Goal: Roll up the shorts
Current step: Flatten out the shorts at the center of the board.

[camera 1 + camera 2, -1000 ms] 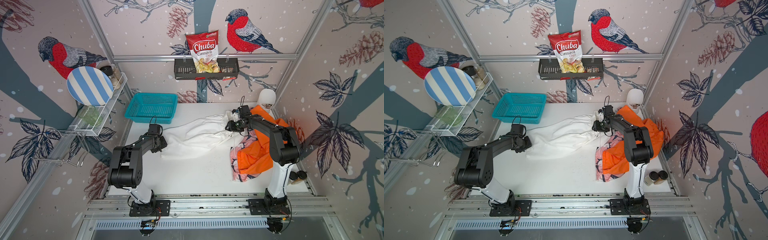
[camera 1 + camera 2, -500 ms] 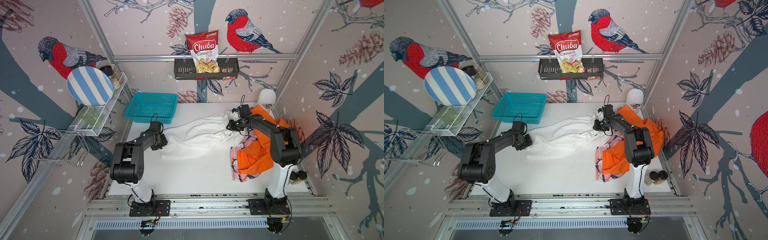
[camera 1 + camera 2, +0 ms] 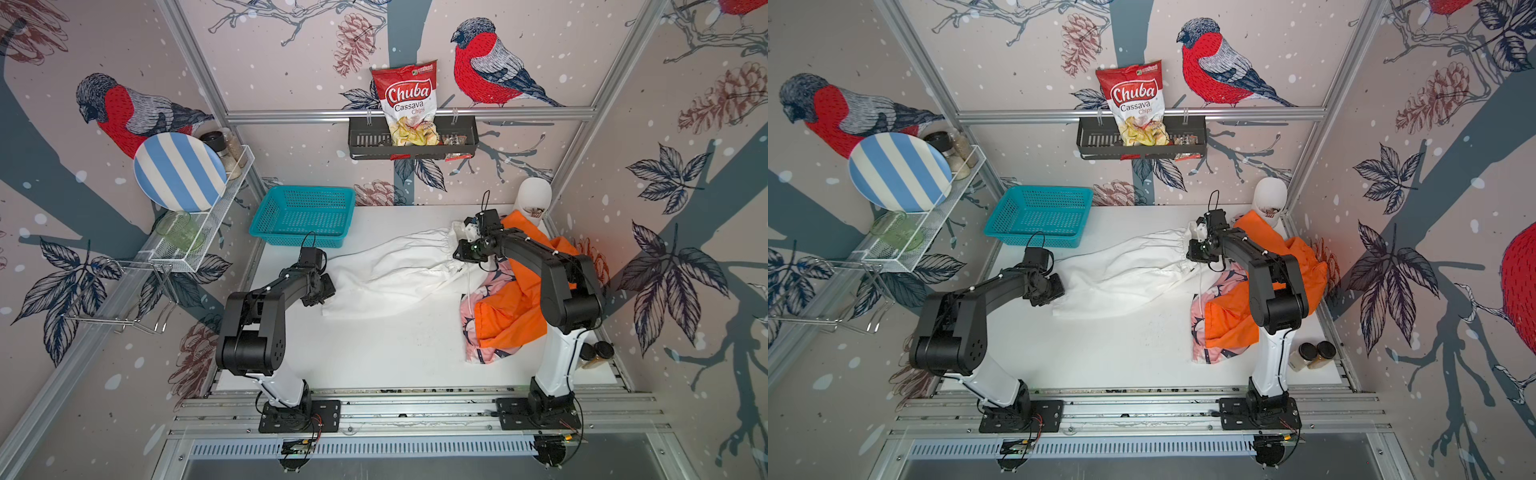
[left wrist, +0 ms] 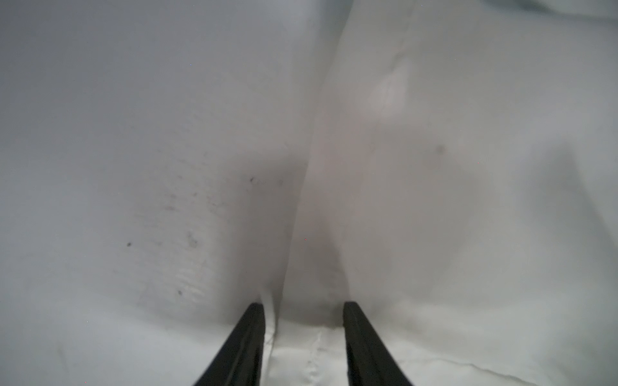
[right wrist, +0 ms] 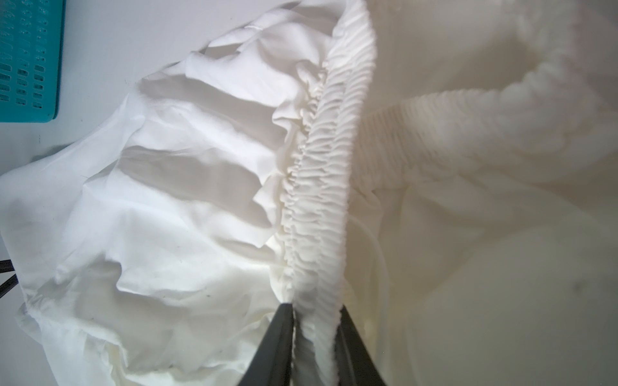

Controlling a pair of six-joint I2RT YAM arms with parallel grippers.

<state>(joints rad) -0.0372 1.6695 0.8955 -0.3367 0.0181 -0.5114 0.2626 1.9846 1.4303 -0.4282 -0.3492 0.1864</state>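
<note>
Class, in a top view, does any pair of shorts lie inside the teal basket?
No, the teal basket shows only bare mesh; the white shorts lie spread outside it.

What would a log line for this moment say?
right gripper: shut on white shorts waistband | left gripper: at leg end, grip unclear

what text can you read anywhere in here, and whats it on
"Chuba": chip bag, big white letters.
"Cassava": same bag, just below.
"Chips": same bag, under that.
Small logo at the bag's top corner: too small to read.
Packets in the black rack: print too small to read.
No other readable text in any view.
</note>
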